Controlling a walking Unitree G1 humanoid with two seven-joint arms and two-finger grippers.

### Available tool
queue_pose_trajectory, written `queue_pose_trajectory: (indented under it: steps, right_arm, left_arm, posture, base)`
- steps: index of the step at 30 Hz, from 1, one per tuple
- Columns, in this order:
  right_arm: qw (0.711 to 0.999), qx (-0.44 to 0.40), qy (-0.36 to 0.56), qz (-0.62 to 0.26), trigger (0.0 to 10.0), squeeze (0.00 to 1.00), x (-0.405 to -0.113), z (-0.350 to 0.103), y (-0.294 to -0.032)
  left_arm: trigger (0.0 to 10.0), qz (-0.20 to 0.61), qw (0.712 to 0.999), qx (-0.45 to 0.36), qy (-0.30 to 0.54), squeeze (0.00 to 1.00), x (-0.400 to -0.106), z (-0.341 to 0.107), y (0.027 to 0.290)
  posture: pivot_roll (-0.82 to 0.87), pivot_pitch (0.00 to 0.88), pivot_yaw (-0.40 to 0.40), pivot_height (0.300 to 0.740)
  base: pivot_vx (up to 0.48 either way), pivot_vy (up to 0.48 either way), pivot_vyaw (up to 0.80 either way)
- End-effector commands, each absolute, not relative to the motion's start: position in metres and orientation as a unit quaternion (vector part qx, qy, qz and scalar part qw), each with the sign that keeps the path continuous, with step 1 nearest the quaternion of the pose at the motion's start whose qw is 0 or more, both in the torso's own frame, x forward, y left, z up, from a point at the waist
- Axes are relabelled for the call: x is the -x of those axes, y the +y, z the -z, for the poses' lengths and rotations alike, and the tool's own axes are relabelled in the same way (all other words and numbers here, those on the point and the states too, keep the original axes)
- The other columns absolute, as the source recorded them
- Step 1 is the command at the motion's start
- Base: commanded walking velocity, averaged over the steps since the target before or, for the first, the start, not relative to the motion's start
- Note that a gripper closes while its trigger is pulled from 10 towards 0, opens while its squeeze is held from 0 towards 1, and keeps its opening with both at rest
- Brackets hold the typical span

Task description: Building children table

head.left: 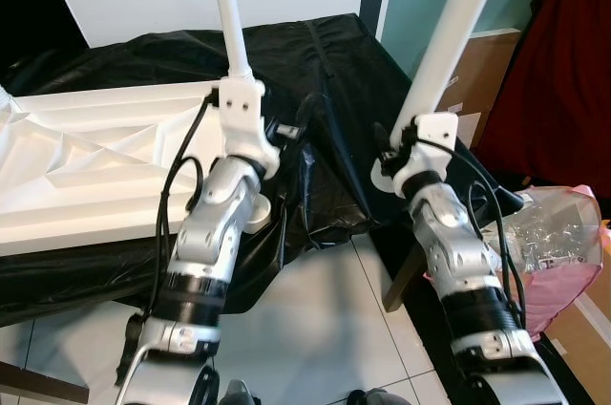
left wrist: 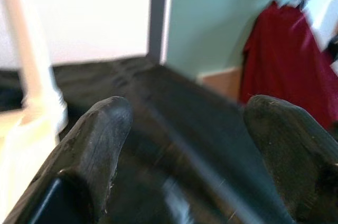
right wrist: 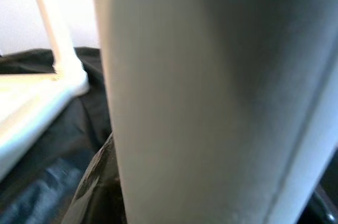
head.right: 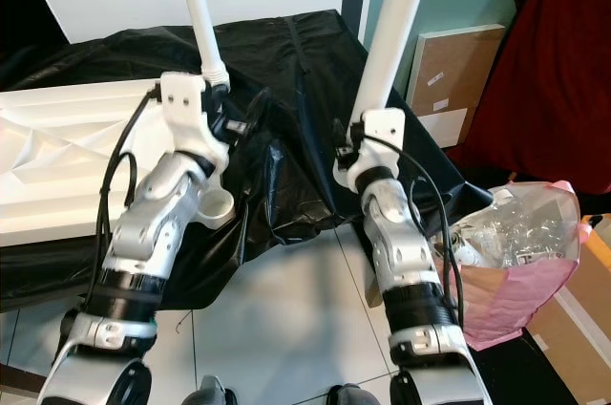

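Note:
A white tabletop [head.left: 86, 171] lies upside down on a black plastic sheet [head.left: 325, 61]. One white leg [head.left: 229, 13] stands upright at its far right corner. My left gripper [left wrist: 185, 129] is just right of that leg, open, its fingers [left wrist: 95, 145] wide apart with nothing between them. To the right, past the tabletop's edge, my right gripper [head.left: 393, 145] is shut on a second white leg [head.left: 453, 32], held upright and leaning slightly. That leg [right wrist: 211, 97] looms close in the right wrist view, where the mounted leg [right wrist: 53, 28] stands beyond it.
A pink bag [head.left: 558, 271] with clear packets of hardware sits on the floor at the right. A cardboard panel [head.right: 449, 80] leans on the teal wall beside red cloth [head.left: 563, 61]. Tiled floor [head.left: 315, 319] lies under my arms.

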State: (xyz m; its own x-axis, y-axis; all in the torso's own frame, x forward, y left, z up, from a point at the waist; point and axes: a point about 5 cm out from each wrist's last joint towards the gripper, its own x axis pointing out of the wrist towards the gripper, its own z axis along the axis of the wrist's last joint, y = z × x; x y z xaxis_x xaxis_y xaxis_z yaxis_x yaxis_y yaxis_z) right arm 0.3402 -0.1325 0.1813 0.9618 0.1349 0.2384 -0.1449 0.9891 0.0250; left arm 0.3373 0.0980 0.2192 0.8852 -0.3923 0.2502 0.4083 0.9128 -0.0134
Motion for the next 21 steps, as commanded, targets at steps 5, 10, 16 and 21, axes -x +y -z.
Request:
queue_pose_trajectory:
  steps: [5,10,16,21]
  right_arm:
    - [0.989,-0.020,-0.134,-0.065,10.0,0.00,-0.331,-0.175,-0.136]
    - [0.988,-0.025,-0.140,-0.062,10.0,0.00,-0.327,-0.172,-0.139]
    - [0.987,-0.020,-0.147,-0.060,10.0,0.00,-0.324,-0.172,-0.142]
    - [0.987,-0.014,-0.148,-0.064,10.0,0.00,-0.322,-0.170,-0.142]
  left_arm:
    - [10.0,0.136,0.986,-0.016,-0.094,0.00,-0.331,-0.191,0.114]
    - [10.0,0.125,0.989,0.017,-0.077,0.00,-0.326,-0.181,0.117]
    - [10.0,0.119,0.989,0.010,-0.084,0.00,-0.323,-0.181,0.120]
    - [10.0,0.118,0.990,0.009,-0.082,0.00,-0.321,-0.180,0.122]
  posture:
    - [-0.02,0.066,-0.002,0.740]
    - [-0.02,0.076,-0.002,0.740]
    - [-0.02,0.079,-0.002,0.740]
    - [-0.02,0.083,-0.002,0.740]
  base:
    - [0.000,0.000,0.00]
    - [0.000,0.000,0.00]
    - [0.000,0.000,0.00]
    - [0.000,0.000,0.00]
